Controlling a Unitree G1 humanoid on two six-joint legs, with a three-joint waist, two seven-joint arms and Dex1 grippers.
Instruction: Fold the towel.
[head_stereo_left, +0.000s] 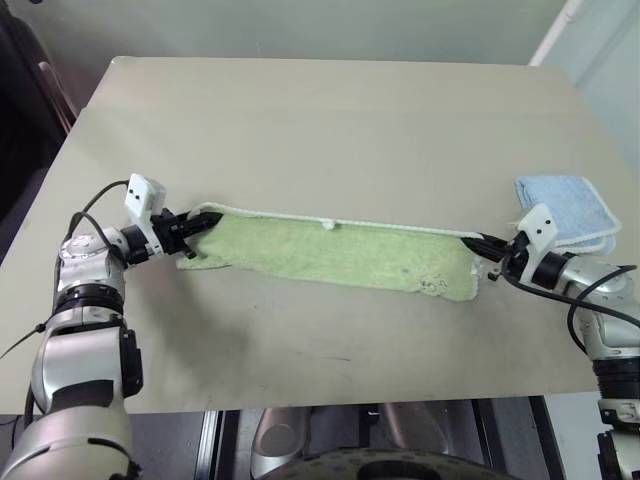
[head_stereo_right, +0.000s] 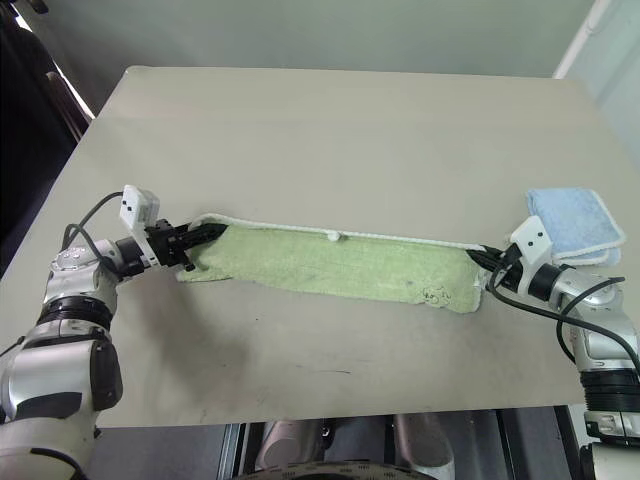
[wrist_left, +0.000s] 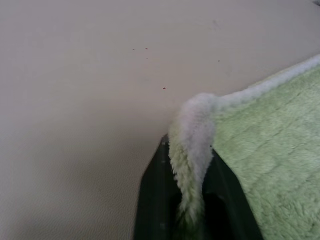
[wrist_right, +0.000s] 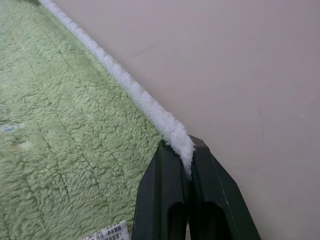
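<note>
The lime-green towel (head_stereo_left: 330, 250) lies on the table as a long narrow strip, its white edging along the far side and a small white loop tag (head_stereo_left: 327, 225) midway. My left gripper (head_stereo_left: 200, 228) is at the strip's left end. In the left wrist view its fingers (wrist_left: 155, 200) are closed, with the towel's bunched corner (wrist_left: 192, 150) pinched between them. At the right end, my right gripper (head_stereo_left: 478, 243) is shut on the white edged corner (wrist_right: 170, 127), fingers pressed tight together. Both grippers sit low over the tabletop.
A smaller pale blue cloth (head_stereo_left: 565, 205) lies folded on the table just beyond my right gripper. The beige table (head_stereo_left: 320, 120) stretches bare behind the towel, and its front edge runs well below the strip.
</note>
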